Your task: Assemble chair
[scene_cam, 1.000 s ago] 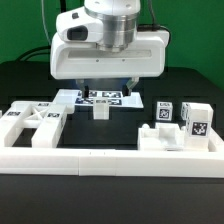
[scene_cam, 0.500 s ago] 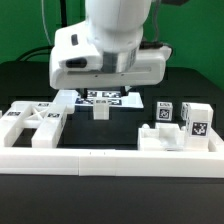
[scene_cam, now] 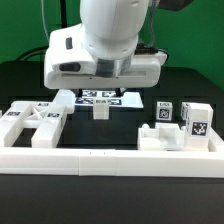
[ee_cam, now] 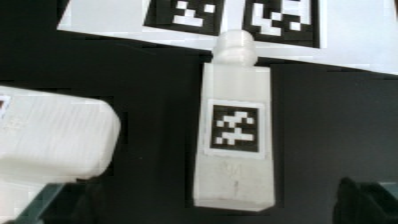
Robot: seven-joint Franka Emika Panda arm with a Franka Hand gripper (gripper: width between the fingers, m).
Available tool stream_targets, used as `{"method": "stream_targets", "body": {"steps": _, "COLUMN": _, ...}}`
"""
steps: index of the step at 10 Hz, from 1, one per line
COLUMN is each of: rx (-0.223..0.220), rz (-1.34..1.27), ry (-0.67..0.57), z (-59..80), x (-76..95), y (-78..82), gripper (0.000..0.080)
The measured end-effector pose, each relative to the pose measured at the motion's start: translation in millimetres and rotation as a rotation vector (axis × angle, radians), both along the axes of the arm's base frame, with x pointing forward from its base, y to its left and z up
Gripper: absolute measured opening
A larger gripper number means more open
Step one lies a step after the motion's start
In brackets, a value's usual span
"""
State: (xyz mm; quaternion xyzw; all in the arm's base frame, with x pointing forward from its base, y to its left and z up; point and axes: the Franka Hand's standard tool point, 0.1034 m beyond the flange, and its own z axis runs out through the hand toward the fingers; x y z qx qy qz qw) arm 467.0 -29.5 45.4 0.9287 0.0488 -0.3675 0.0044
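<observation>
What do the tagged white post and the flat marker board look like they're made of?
Post: probably matte plastic. It is chunky and dull white, with softly rounded edges and no glare. Marker board: a thin, flat, matte white sheet, possibly card or plastic; the look doesn't settle which.

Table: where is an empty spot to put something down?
Bare black table is bordered by the framed panel, the short post, the tagged blocks and the border rail. The exterior view's left and right ends are crowded with parts.

- Single arm (scene_cam: pixel 112 20) upright, wrist vertical, hand pointing straight down.
- The gripper (scene_cam: pixel 102 86) hangs low, fingertips (ee_cam: pixel 377 198) spread wide, clasping nothing.
</observation>
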Motion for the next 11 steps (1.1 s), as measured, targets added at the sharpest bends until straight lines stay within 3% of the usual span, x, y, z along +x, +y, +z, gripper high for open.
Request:
{"method": "stream_targets", "body": {"steps": 2, "rx": -0.037, "rz": -0.039, "ry": 0.035, "z": -4.5, "x": -7.2, "y": -2.5, "gripper": 0.0649}}
{"method": "stream_targets", "body": {"steps": 3, "rx": -0.053, "rz": -0.055, "ry": 0.149, "z": -5.4, "x": -15.1, "y": -3.4, "gripper": 0.0649}}
{"method": "stream_targets", "body": {"steps": 6, "rx": -0.073, "rz": -0.051, "ry": 0.353, "z": -7.5, "x": -10.5, "y": 2.4, "gripper": 0.0649}}
{"method": "stream_targets", "body": {"steps": 7, "rx": -0.071, "rz": -0.049, "ry": 0.349, "z": -12.8, "x": -3.3, "y": 1.2, "gripper": 0.0649}}
{"method": "stream_targets", "body": {"steps": 11, "rx": -0.048, "rz": -0.033, "ry": 0.305, "z": -27.9, "x": -0.5, "y": 3.1, "gripper": 0.0649}}
